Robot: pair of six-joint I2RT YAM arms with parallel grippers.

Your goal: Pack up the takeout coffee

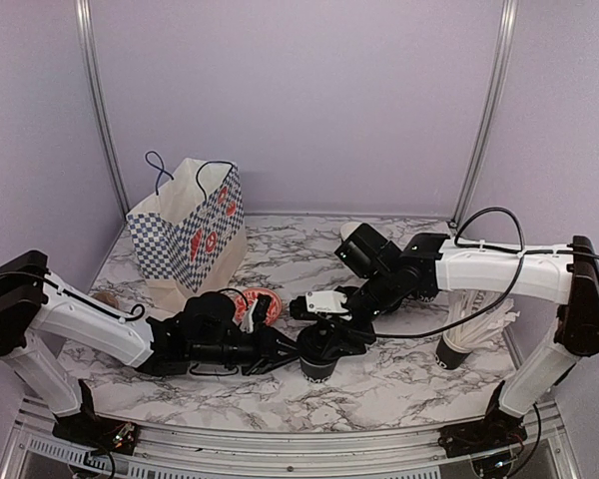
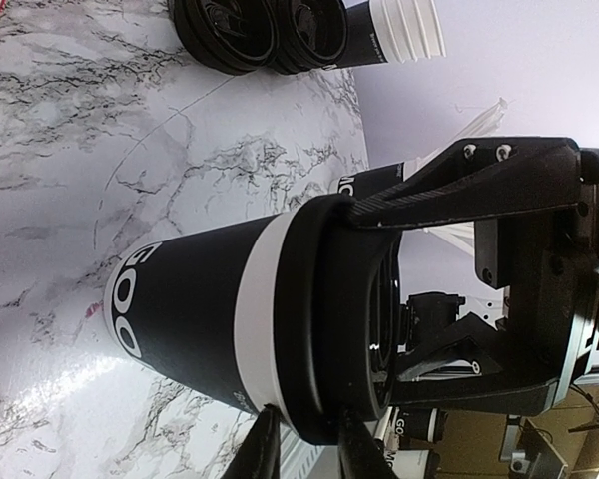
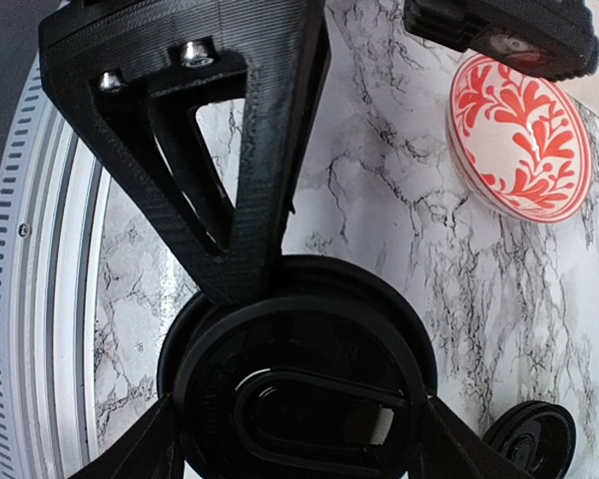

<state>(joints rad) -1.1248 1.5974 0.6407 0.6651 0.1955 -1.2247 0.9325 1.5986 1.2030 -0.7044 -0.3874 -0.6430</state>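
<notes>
Coffee cup (image 2: 190, 319) stands on the table (image 1: 399, 379), well apart from the paper bag (image 1: 195, 235). Right gripper (image 2: 369, 304) clamps the lid (image 3: 299, 399) onto its rim. Left gripper (image 2: 309, 454) stands narrow beside it; whether it grips cannot be told. Lidding judged nearly complete; bagging outstanding.

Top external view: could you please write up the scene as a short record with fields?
cup: black takeout cup standing on the marble table, near the front
lid: black lid sitting on the cup's rim
right end effector: fingers clasp the lid's edge from above
left end effector: at the cup's side, grip unclear
bag: checked paper bag, back left, upright, open
bowl: red patterned bowl, left of the cup
right side: cup of straws
</notes>
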